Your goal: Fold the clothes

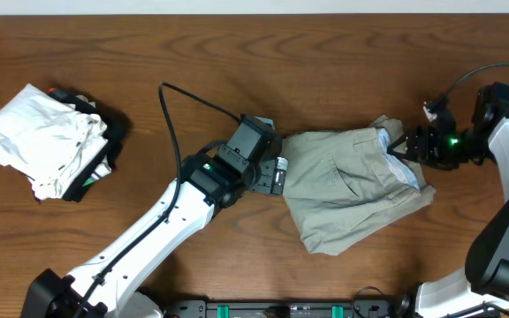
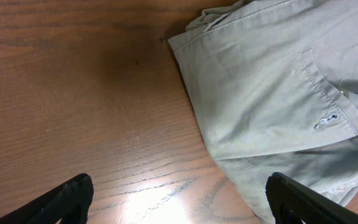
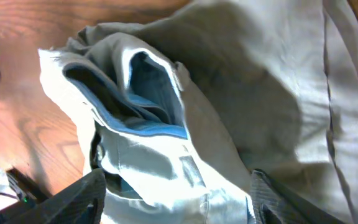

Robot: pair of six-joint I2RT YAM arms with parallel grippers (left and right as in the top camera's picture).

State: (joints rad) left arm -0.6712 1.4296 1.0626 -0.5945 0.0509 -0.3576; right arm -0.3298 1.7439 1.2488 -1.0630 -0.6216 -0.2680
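The khaki trousers (image 1: 352,181) lie folded flat on the table (image 1: 237,53) between the two claws. Their long axis runs roughly from one claw to the other on a slight slant, with the blue-lined waistband (image 3: 148,124) turned to the right claw (image 1: 402,146) and the opposite edge just ahead of the left claw (image 1: 278,175). The right arm bends in from the table's right side, fingers spread wide above the bunched waistband without pinching it. The left arm stretches diagonally from the near edge, fingers wide apart, one over bare wood and one over the trousers, and a heap of white clothes (image 1: 38,137) lies well behind it.
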